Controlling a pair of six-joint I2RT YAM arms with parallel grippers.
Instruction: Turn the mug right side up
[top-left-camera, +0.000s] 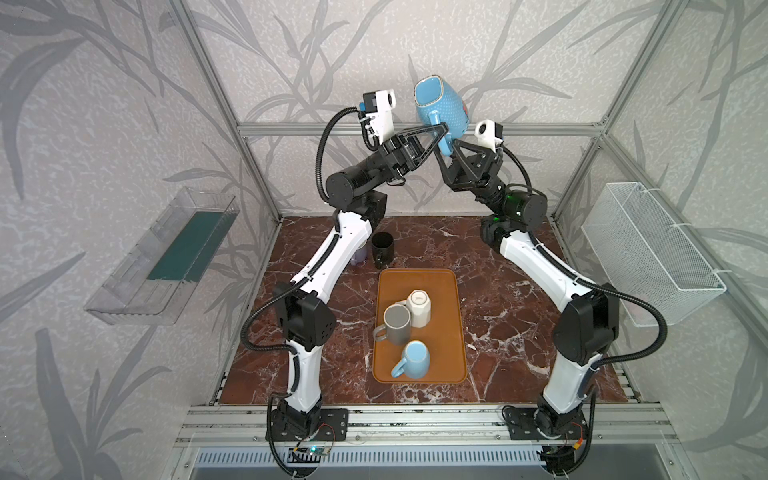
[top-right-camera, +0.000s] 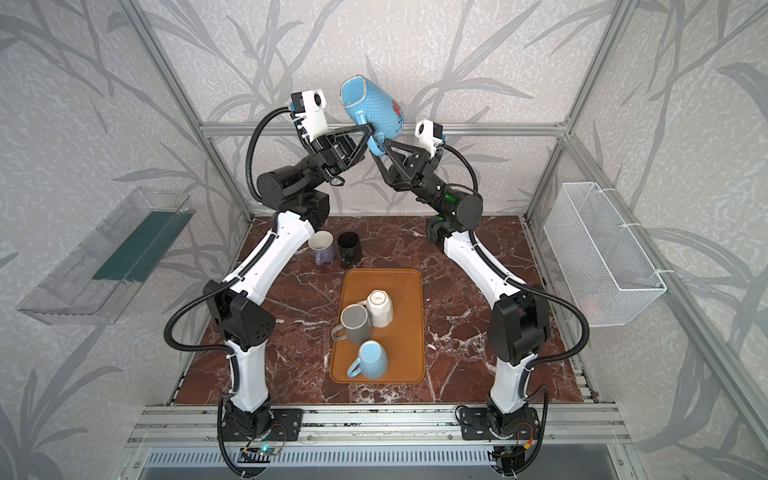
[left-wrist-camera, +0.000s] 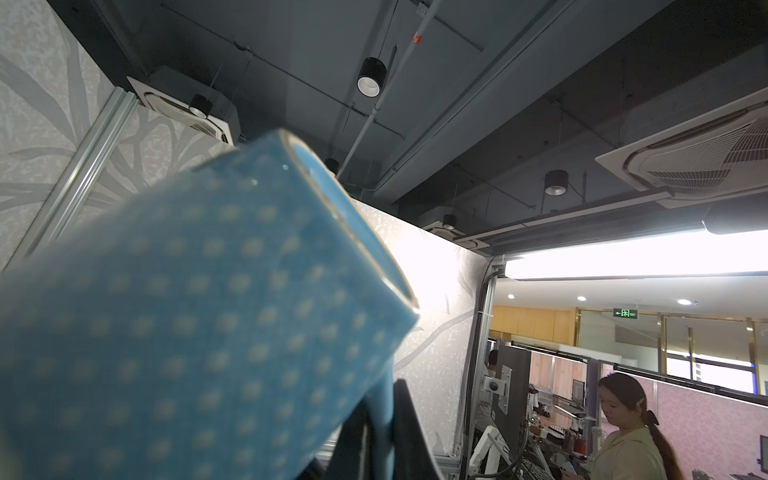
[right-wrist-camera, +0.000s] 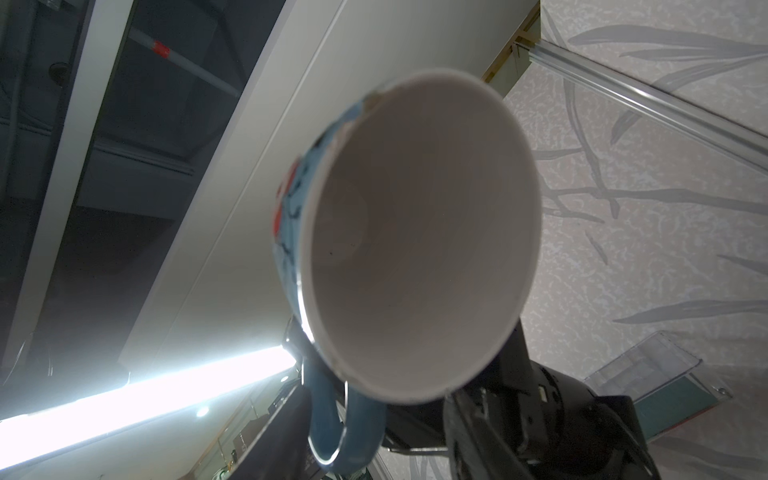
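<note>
Fingers of the left gripper (top-left-camera: 440, 126) are closed tight on the upper part of the handle (right-wrist-camera: 357, 432) of the blue dotted mug (top-left-camera: 446, 106), which is held high above the desk (top-left-camera: 519, 332), in front of the back wall. The mug is tilted onto its side. Its base is turned up and to the left in both top views, and its white mouth faces the right wrist camera.

Fingers of the right gripper (top-left-camera: 446, 148) are set partly apart on either side of the lower handle; whether they press on it cannot be told.

On the orange tray (top-left-camera: 449, 332) a white mug (top-left-camera: 419, 307), a grey mug (top-left-camera: 397, 322) and a light blue mug (top-left-camera: 415, 359) are stood mouth down. A black mug (top-left-camera: 382, 247) is stood upright behind the tray.
</note>
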